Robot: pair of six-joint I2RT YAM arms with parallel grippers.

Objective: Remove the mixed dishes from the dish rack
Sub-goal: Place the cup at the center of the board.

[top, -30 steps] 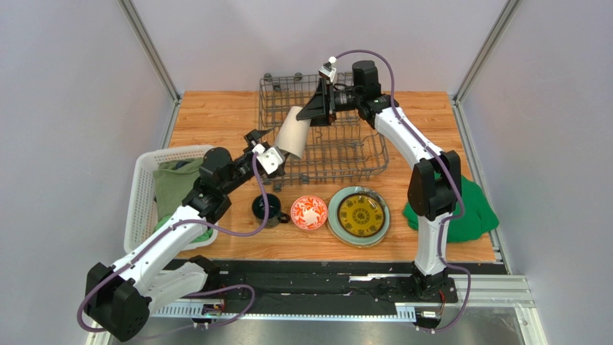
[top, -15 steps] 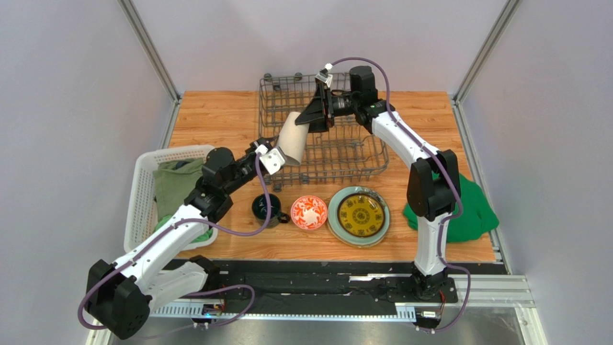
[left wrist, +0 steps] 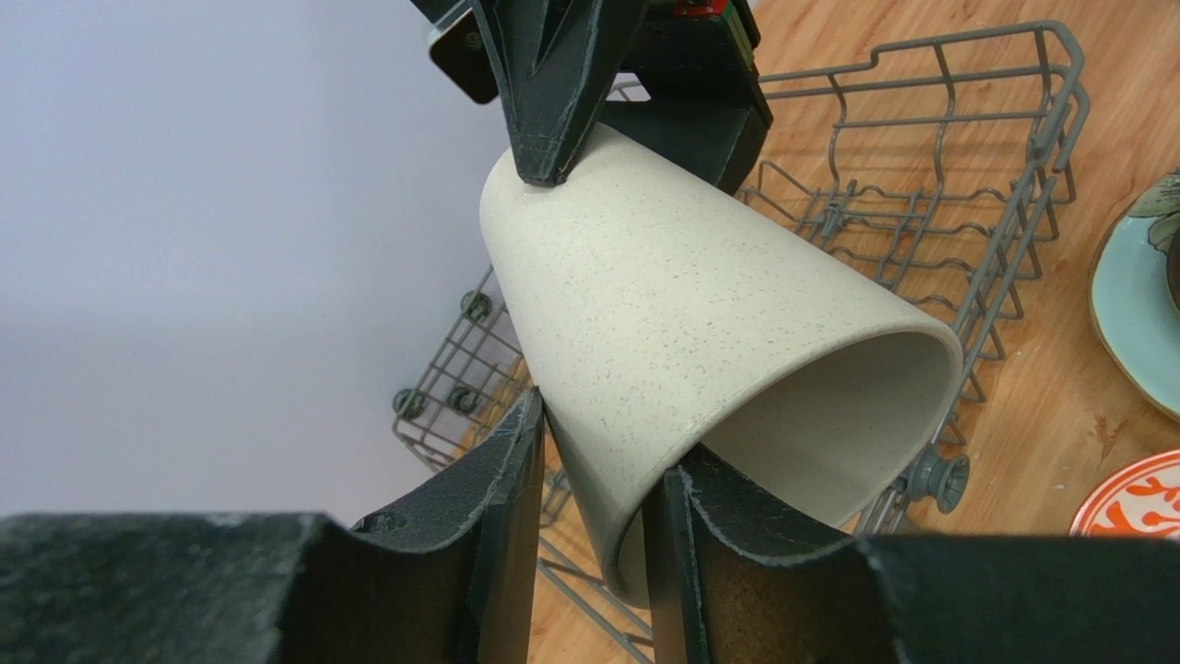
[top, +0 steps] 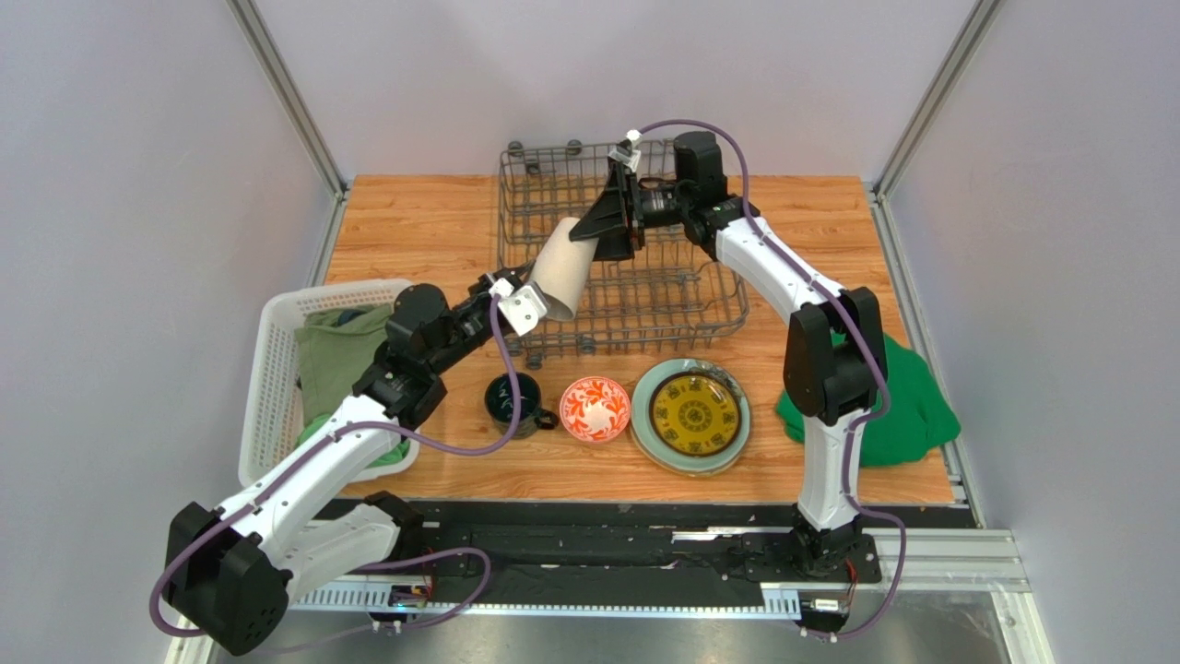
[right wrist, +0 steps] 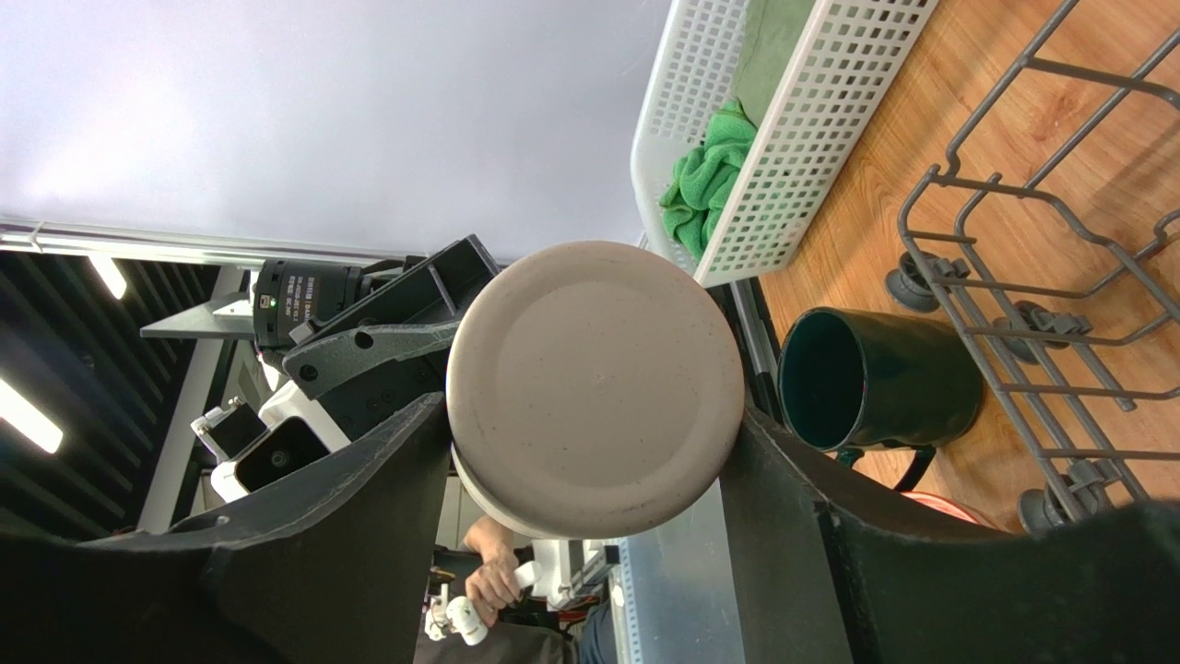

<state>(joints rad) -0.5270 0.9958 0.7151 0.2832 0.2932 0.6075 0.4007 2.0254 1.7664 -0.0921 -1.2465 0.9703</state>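
Jaws of both arms are closed on the same thing in the top view. The right gripper (top: 600, 238) clamps the closed end of the plain beige tumbler (top: 558, 263), and the left gripper (top: 532, 293) pinches its mouth end. The tumbler hangs tilted in the air over the front left corner of the dark grey wire dish rack (top: 665, 298); no other dish shows in the rack. On the counter (top: 416, 222) in front of it sit the dark teal mug (top: 510, 400), the red-and-white bowl (top: 596, 408), and the yellow patterned plate (top: 694, 412) stacked on the pale green plate (top: 647, 432). I judge this a hand-over from right arm to left.

From the left wrist, one finger lies outside the tumbler wall and the other inside the rim, so the hold is on a thin edge only. A right finger presses the base end at the top. To do this well, the right jaws should part only once that rim pinch is firm. They should then draw straight back off the base without twisting the tumbler. It may sag about the rim, so the left arm should move slowly and clear the rack's raised side before lowering to bare wood near the mug.

From the right wrist, the round base fills the gap between the two fingers and touches both. The mug and the white slatted basket (right wrist: 817, 97) with green cloths (right wrist: 707, 173) lie beyond.

No brand, label or writing can be read in any view.
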